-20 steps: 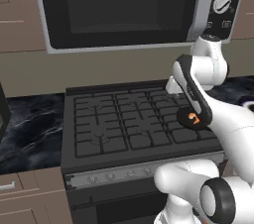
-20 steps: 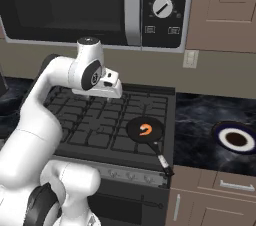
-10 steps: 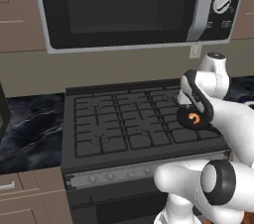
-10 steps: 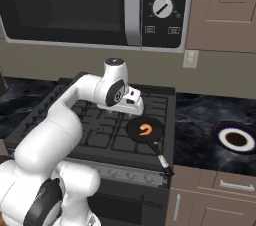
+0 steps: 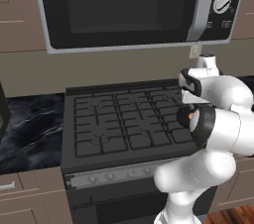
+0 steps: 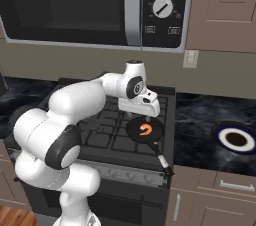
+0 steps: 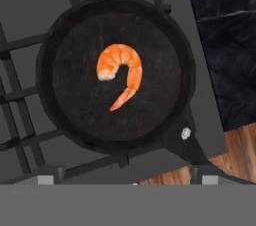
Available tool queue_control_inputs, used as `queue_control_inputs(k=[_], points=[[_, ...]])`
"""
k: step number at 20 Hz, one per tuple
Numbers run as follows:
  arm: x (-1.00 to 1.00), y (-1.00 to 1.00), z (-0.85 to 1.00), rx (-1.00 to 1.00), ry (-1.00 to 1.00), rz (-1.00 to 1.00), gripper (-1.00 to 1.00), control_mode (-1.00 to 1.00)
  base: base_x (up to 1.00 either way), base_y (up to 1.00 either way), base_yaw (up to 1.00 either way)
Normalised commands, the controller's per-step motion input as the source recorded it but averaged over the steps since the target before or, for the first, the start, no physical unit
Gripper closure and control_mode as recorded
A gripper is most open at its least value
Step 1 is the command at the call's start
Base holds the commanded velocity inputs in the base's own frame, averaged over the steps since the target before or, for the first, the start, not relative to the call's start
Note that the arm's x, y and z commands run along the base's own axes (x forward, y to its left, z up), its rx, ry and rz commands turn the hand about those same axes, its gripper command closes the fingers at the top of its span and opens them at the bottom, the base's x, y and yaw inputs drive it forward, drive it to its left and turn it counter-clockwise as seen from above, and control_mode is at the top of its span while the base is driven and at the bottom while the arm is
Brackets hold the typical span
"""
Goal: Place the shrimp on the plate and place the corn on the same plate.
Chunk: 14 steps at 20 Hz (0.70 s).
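Note:
The shrimp, a curled orange piece, lies in the middle of a black frying pan on the stove's front right burner. It also shows as the shrimp in the pan, and an orange bit of the shrimp peeks past my arm. My gripper hangs just above the pan, pointing down at it. Its fingertips stand wide apart, open and holding nothing. The plate, navy-rimmed with a white ring, sits bare on the dark counter to the right of the stove.
The pan's handle sticks out over the stove's front edge. A microwave hangs above the black gas stove. Dark marble counter runs on both sides, with brown cabinets above.
The arm has swung right and forward across the stove, and the hand has come down over the pan. The shrimp and the pan have stayed put.

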Motion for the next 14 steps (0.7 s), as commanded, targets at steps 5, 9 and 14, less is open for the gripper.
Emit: queue_control_inputs(k=[5, 9, 14], points=[[0.27, -0.18, -0.44, 0.07, 0.0, 0.02, -1.0, -1.0, 0.0, 0.0, 0.0], [0.41, 0.0, -0.55, 0.01, 0.05, 0.0, -1.0, -1.0, 0.0, 0.0, 0.0], [0.5, -0.02, -0.42, 0.0, 0.09, 0.0, -1.0, -1.0, 0.0, 0.0, 0.0]])
